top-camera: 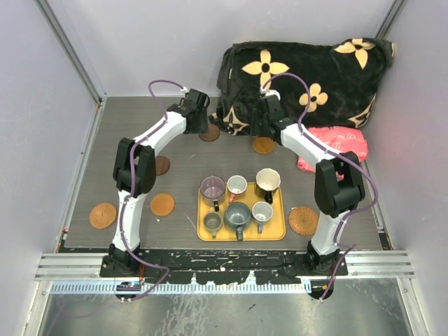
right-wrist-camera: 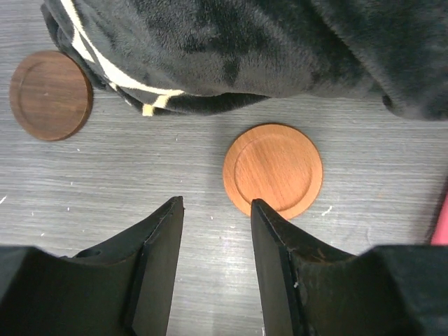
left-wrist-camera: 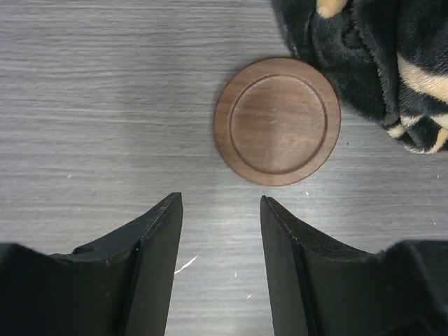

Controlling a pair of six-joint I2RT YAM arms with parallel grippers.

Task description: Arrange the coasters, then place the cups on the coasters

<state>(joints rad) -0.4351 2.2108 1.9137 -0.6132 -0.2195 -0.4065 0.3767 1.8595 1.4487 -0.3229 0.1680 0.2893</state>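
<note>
Near the blanket (left-wrist-camera: 364,63), my left gripper (left-wrist-camera: 220,199) hangs part-open and empty, just short of a dark brown coaster (left-wrist-camera: 277,120). My right gripper (right-wrist-camera: 217,203), likewise part-open and empty, sits at the near edge of an orange-brown coaster (right-wrist-camera: 273,170).

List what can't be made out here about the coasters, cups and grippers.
- Top view: the left arm hides part of the brown coaster behind its elbow.
- Top view: its wrist overlaps the dark coaster.
- Top view: the jaw gaps of the left gripper and right gripper are hidden by their wrists.
- Wrist views: the cups and tray lie outside the frame.
- Right wrist view: the pink thing is cut off by the edge.
</note>
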